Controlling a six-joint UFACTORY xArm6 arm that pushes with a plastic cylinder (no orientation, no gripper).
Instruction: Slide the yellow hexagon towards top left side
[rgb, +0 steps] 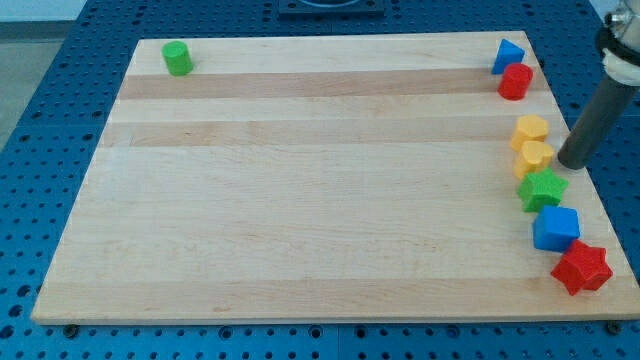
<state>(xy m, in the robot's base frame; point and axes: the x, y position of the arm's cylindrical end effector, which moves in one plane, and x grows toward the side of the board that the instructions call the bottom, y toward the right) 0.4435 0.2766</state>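
Two yellow blocks sit near the board's right edge: an upper yellow hexagon (531, 128) and, touching it just below, a second yellow block (535, 157) whose shape I cannot make out. My tip (572, 163) is just to the right of the lower yellow block, close to it; whether it touches I cannot tell. The dark rod slants up toward the view's top right.
A green star (542, 188), a blue cube (556, 229) and a red star (581, 268) run down the right edge below the yellow blocks. A blue triangular block (507, 54) and a red block (516, 81) sit at the top right. A green cylinder (178, 58) stands at the top left of the wooden board (300, 180).
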